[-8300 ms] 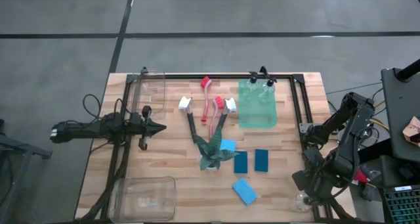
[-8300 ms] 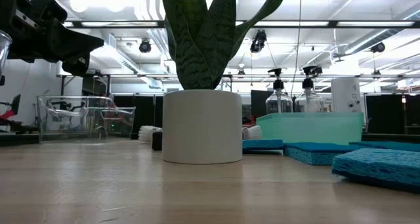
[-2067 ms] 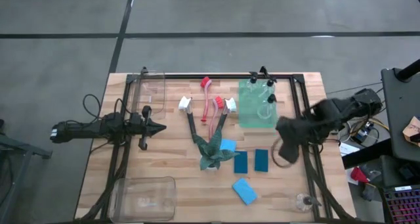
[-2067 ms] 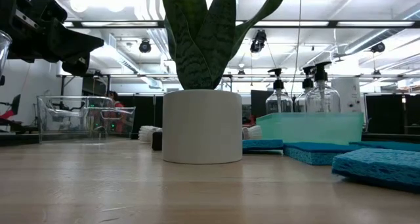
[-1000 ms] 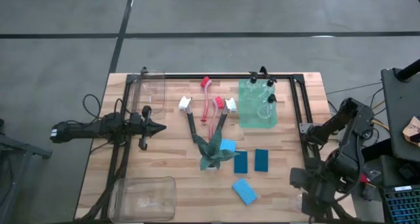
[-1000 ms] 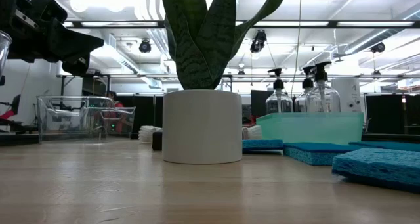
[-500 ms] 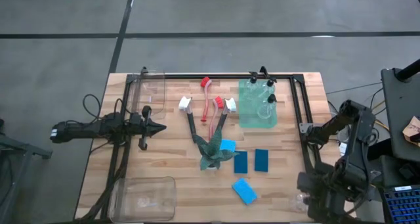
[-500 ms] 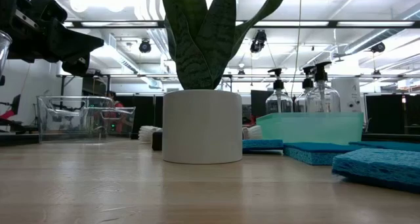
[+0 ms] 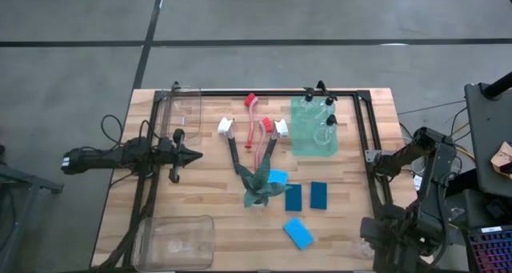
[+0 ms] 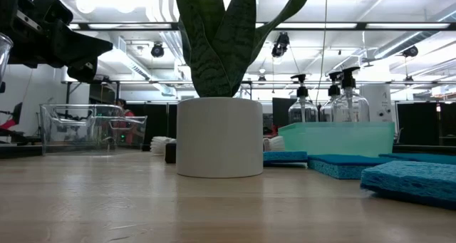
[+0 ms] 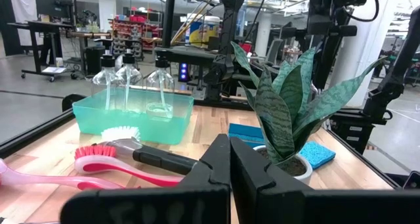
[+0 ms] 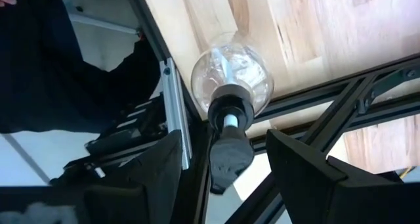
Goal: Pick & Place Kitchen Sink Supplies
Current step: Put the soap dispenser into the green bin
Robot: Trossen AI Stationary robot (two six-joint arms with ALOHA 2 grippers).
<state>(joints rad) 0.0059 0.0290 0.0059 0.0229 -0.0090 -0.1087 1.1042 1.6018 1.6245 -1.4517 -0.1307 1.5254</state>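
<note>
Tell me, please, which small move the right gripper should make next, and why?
Probably lower a little, then close. The right gripper is open, hanging straight above the bottle at the table's near right corner, the black pump cap between its fingers but not yet gripped. Three bottles already stand in the green bin.

- Snake plant [image 9: 260, 186] in white pot [image 10: 219, 137] stood mid-table
- Teal bin [image 9: 313, 127] at far side
- Clear bins: one [image 9: 175, 242] near-left corner, one [image 9: 186, 110] far-left
- Black metal frame [image 9: 264, 92] bordered wooden table [image 9: 216, 217]
</note>
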